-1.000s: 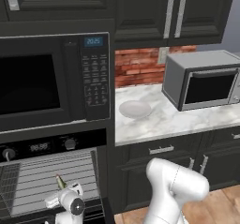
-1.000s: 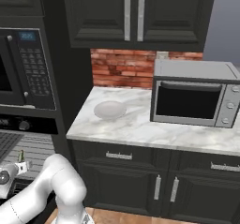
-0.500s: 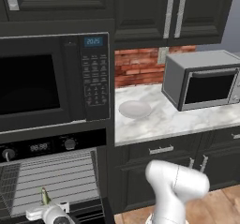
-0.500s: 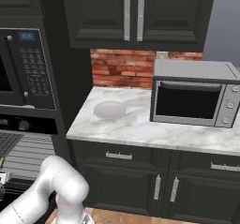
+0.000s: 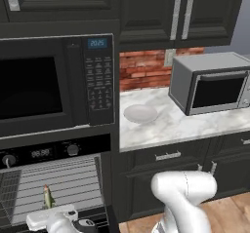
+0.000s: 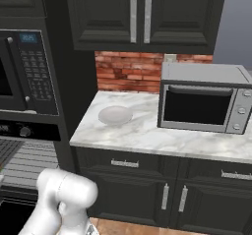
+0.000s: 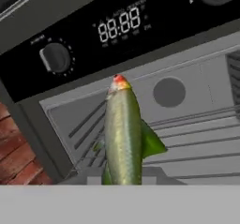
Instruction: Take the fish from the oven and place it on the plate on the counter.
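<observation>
Before the open oven (image 5: 53,178) our gripper (image 5: 49,212) clasps the fish (image 5: 47,196) upright (head up), well apart from the plate (image 5: 140,113).

Right base view, contents:

- Counter (image 6: 147,135): white-grey marble worktop over dark cabinets with silver handles.
- Plate (image 6: 115,115): round, pale, translucent; set on the counter's left part, near the brick backsplash (image 6: 128,72).
- Grey box microwave (image 6: 204,100): on the counter right of the plate, well apart from it, door shut.
- Upper cabinets (image 6: 140,15): dark, two vertical silver handles.
- Black keypad microwave (image 6: 27,72): at left edge.
- Oven (image 6: 24,145): below it, knob and wire rack visible.
- White arm (image 6: 61,199): lower left.
</observation>
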Robot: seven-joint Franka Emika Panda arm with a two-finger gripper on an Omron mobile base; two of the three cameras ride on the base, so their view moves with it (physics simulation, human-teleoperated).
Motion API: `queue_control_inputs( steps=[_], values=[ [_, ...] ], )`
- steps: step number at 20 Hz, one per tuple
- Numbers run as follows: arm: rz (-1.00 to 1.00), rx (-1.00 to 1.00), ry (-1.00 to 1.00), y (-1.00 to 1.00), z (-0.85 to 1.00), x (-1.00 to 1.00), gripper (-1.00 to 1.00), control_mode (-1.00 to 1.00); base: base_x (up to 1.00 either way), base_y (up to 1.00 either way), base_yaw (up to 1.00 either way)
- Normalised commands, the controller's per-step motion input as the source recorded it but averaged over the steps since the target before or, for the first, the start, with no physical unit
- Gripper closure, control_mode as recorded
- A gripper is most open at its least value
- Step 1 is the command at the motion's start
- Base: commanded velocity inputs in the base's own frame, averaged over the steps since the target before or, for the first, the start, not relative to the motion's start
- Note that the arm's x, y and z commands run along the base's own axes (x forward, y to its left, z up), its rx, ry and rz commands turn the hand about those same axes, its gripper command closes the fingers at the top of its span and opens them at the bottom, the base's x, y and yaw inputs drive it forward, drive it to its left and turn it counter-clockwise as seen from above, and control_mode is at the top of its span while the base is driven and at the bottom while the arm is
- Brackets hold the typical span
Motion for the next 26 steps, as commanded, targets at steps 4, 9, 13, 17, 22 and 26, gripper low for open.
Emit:
queue_control_inputs(
  steps=[4,9,13,17,22,26],
  values=[
    [-0.11,0.03,-0.71,-0.52,0.99,-0.60,1.00,-1.00,0.00,0.00,0.00],
    [-0.11,0.00,-0.77,-0.39,0.94,-0.67,1.00,-1.00,0.00,0.00,0.00],
    [-0.10,0.00,-0.78,-0.36,0.91,-0.71,1.00,-1.00,0.00,0.00,0.00],
    [-0.08,0.03,-0.75,-0.36,0.96,-0.69,1.00,-1.00,0.00,0.00,0.00],
    [-0.11,0.15,-0.50,-0.57,1.00,-0.39,1.00,-1.00,0.00,0.00,0.00],
    [-0.11,0.23,-0.34,-0.77,0.96,-0.31,1.00,-1.00,0.00,0.00,0.00]
  ],
)
